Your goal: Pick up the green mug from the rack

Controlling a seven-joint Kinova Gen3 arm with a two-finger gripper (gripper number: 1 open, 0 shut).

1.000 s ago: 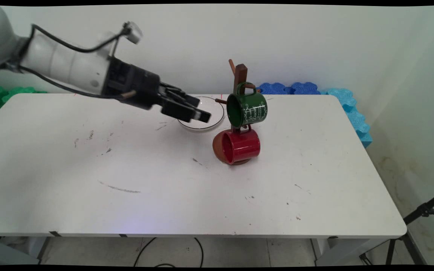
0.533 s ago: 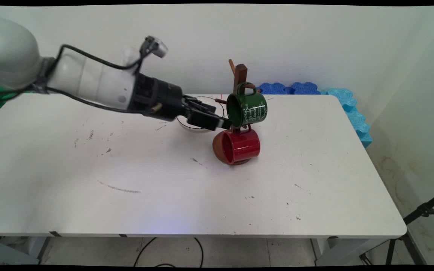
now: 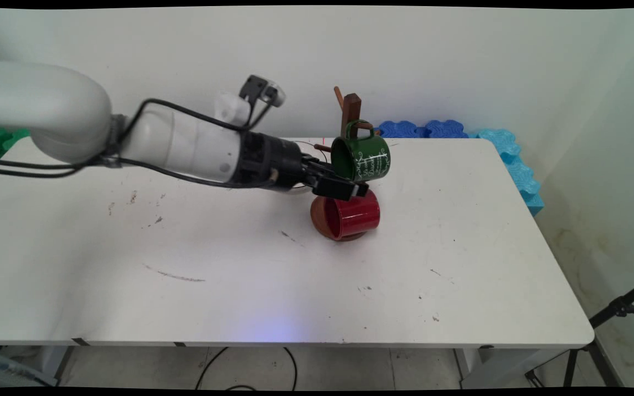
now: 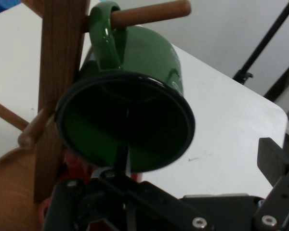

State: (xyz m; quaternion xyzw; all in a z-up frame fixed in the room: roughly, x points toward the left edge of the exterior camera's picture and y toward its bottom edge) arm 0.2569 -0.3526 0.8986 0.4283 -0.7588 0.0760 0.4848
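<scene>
I find the gripper close against the near side of the wooden rack, low in front of the green mug and just above the red mug. From the hand view its fingers stand well apart with nothing clamped between them, so I record the tool as spread and empty. The green mug hangs by its handle on an upper peg of the rack, mouth turned towards the gripper, its lower rim nearest the tool. I cannot confirm whether anything touches it. The red mug hangs lower on the same rack, just above the rack's round base. The rack stands on the white table, towards its far edge. My assessment: the green mug looks like enamelled metal, so light, rigid and glossy, likely to slip under a weak pinch and to swing on its peg if nudged. The soundest hold, in my judgement, is across the rim wall, one finger inside and one outside. The rack itself looks light enough to tip if pushed sideways.
</scene>
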